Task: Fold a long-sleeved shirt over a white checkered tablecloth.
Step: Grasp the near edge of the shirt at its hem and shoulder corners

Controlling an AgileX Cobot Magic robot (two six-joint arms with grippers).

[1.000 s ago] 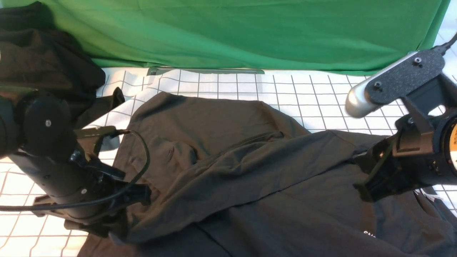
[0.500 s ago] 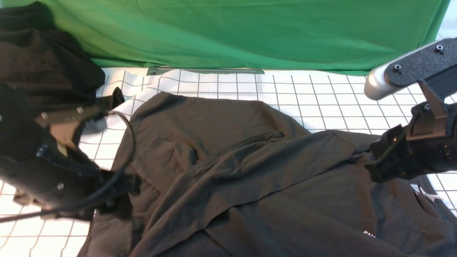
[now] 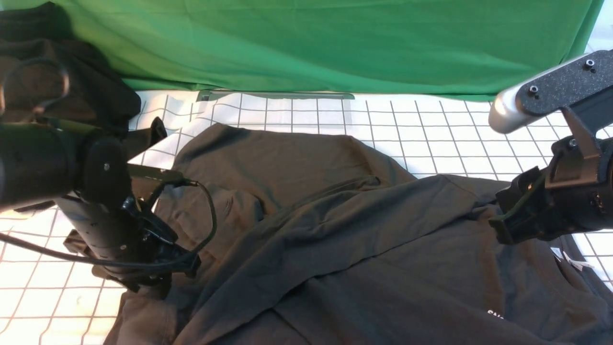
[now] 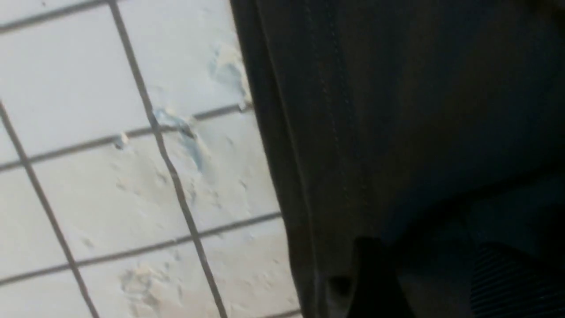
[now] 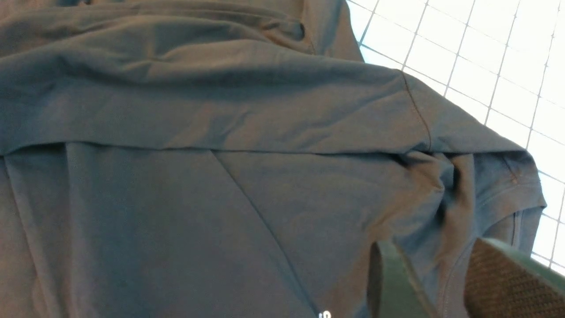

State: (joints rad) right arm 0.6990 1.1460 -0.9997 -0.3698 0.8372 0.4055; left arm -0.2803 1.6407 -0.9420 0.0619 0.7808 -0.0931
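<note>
The long-sleeved shirt (image 3: pixel 335 230), dark charcoal, lies rumpled across the white checkered tablecloth (image 3: pixel 431 124), with one layer folded diagonally over its middle. A bit of white print (image 3: pixel 495 315) and a neck label (image 3: pixel 570 258) show near the right. My left gripper (image 3: pixel 160 282) points down at the shirt's left edge. In the left wrist view dark shirt cloth (image 4: pixel 397 110) fills the gap of this left gripper (image 4: pixel 428 265), beside bare tablecloth (image 4: pixel 110 176). My right gripper (image 3: pixel 503 230) hovers empty above the shirt's right side. The bunched shirt cloth (image 5: pixel 220 132) lies below the right gripper (image 5: pixel 446 269) fingers.
A rumpled heap of black cloth (image 3: pixel 62 81) sits at the back left, close behind the left arm. The green backdrop (image 3: pixel 335 43) hangs along the far edge, with a thin grey strip (image 3: pixel 275 95) at its foot.
The left gripper let the shirt's fold drop, swung out to the left, then came back down onto the shirt's left edge. The right gripper shifted right and a little up, then held still.
</note>
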